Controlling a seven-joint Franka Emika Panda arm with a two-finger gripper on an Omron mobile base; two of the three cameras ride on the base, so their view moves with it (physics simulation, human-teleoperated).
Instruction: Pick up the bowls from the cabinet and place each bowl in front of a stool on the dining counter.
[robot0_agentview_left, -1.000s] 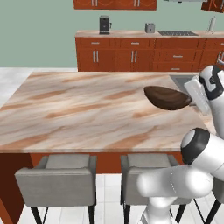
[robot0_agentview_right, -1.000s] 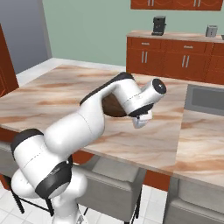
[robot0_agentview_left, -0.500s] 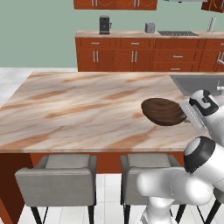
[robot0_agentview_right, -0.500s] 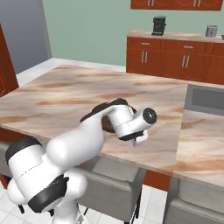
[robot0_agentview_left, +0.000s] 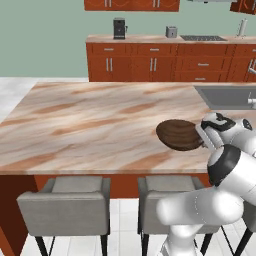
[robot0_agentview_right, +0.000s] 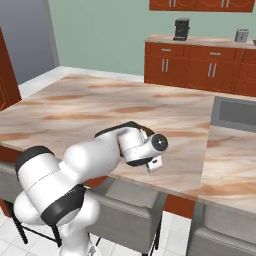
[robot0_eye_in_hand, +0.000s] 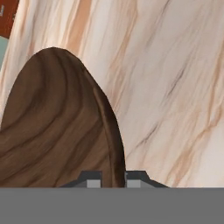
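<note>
the dark brown wood-grain bowl (robot0_agentview_left: 179, 135) is held by its rim between the closed fingers of the two-finger gripper (robot0_eye_in_hand: 110, 179), low over the beige-and-brown veined marble dining counter (robot0_agentview_left: 90, 125) near its front edge. two grey-beige padded stools (robot0_agentview_left: 67, 205) are seen below that edge.

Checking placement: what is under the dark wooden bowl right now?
Under the dark brown bowl lies the veined marble top of the dining counter, near its front edge, with a grey stool below. The gripper pinches its rim. Whether the bowl touches the marble is hidden.
</note>
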